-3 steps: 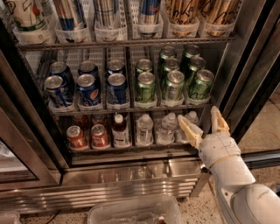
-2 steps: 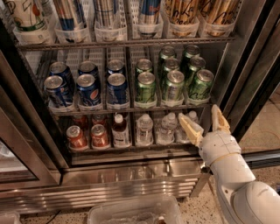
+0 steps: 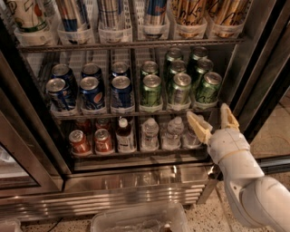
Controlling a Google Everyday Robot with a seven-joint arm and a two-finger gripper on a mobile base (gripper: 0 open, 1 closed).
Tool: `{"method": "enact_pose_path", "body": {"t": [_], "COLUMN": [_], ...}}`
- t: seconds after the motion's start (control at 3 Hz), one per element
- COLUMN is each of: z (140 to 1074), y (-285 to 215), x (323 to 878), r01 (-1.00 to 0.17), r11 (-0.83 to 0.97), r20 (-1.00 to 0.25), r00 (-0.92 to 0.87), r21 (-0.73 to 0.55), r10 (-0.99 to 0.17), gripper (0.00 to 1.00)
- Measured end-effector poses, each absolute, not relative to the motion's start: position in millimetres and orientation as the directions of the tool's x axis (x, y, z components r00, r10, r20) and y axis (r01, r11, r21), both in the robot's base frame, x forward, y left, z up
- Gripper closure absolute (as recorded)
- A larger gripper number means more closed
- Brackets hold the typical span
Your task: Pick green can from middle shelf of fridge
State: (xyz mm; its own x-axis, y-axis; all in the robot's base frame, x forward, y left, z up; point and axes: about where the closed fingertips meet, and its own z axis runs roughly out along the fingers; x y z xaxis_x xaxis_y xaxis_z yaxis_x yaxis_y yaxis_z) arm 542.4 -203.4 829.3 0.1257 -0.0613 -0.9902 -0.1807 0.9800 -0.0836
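The fridge (image 3: 41,181) stands open in front of me. Its middle shelf (image 3: 136,112) holds short blue cans (image 3: 93,93) on the left and green cans on the right in clear lane trays. The front green cans stand at the shelf edge: one in the middle (image 3: 151,90), one beside it (image 3: 180,88) and one at the far right (image 3: 208,87). My gripper (image 3: 214,120) is open and empty, fingers pointing forward into the fridge. It hovers just below and in front of the rightmost green can, level with the lower shelf.
The top rack holds tall cans (image 3: 155,11). The lower rack holds red cans (image 3: 79,141) and small bottles (image 3: 149,133). The dark door frame (image 3: 260,77) stands close on the right. A clear plastic bin (image 3: 140,219) sits on the floor below the steel base.
The gripper has edged towards the middle shelf's right end. The cans have not moved.
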Motion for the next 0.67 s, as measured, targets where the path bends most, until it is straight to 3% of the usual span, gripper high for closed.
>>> {"method": "enact_pose_path", "body": {"t": [0.67], "z": [827], "y": [-205], "x": [568], "r01": [-0.192], "r11": [0.978], "r20": [-0.992], "r00": [0.116], "r21": [-0.079], "r10": [-0.057], "gripper": [0.26]}}
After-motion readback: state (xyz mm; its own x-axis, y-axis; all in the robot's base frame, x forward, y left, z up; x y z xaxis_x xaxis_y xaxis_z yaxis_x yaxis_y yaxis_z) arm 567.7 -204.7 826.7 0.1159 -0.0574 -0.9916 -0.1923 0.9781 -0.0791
